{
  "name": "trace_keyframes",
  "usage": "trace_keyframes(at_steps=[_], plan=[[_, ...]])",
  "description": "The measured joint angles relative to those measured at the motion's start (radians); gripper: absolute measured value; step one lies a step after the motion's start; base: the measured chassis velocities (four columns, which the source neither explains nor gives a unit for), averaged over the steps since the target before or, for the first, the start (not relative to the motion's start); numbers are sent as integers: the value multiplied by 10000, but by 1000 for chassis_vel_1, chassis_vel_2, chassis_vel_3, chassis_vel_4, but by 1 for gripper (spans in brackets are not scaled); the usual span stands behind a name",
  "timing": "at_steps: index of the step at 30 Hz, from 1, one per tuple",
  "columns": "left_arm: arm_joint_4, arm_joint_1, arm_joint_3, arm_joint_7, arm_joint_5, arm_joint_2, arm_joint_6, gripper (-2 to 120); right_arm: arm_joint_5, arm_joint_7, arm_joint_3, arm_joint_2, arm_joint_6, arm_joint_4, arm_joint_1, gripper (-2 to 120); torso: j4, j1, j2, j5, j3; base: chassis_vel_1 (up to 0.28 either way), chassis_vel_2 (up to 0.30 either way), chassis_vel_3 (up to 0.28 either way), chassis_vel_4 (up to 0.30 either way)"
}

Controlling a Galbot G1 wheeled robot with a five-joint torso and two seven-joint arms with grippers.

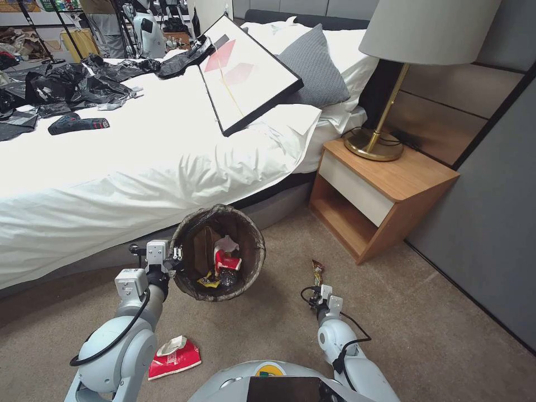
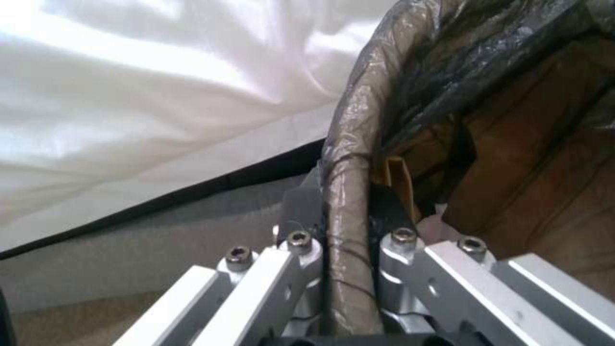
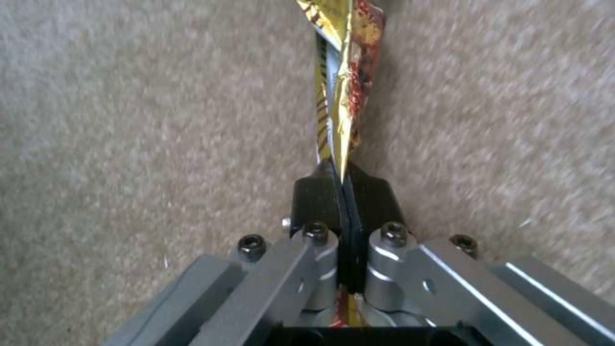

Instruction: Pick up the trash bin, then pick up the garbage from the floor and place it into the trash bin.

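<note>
Beige carpet [image 1: 435, 312] runs beside a white-sheeted bed [image 1: 139, 167], with a wooden nightstand [image 1: 385, 195] and a brass lamp [image 1: 385, 128] off to the right. The left gripper [image 1: 177, 254] has the trash bin [image 1: 218, 254] by its near-left rim, and the left wrist view shows the fingers [image 2: 301, 211] pinched tight either side of the bag-covered rim, one outside, one inside. The bin hangs tilted toward the camera just in front of the bed's edge, already holding a tan paper bag [image 1: 204, 248], white tissue [image 1: 226, 244] and a red-and-white packet [image 1: 228, 262]. Over on the right, the right gripper [image 1: 319, 289] is closed on a yellow snack wrapper [image 3: 343, 96], which sticks out past its fingertips above the carpet. A red-and-white packet [image 1: 176, 357] lies flat on the floor beside the left arm.
</note>
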Motion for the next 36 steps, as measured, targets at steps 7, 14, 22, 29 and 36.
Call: trace_keyframes(at_steps=[7,14,22,29,36], plan=[[-60,68,197,-3,103,-3,5,5,-487,40,335,-271,164,1720,-475,0,0,0,0,0,0,0,0,0,0],[-113,127,263,-8,176,16,24,5,-186,-247,736,-858,-436,4661,-1031,0,-1,-1,0,0,0,0,0,0,0],[-51,87,235,-6,155,338,69,5,692,-364,709,-1956,-1229,7448,-1006,0,1,-1,0,1,-1,0,0,0,0],[10,-54,321,-110,-149,698,249,5,1361,-701,393,-3543,-1619,8658,-774,0,-1,-1,0,0,0,0,0,0,0],[70,-40,658,-386,-400,837,559,5,1925,-1713,-327,-4716,-1688,9176,-126,0,1,-1,0,0,0,0,0,0,0]])
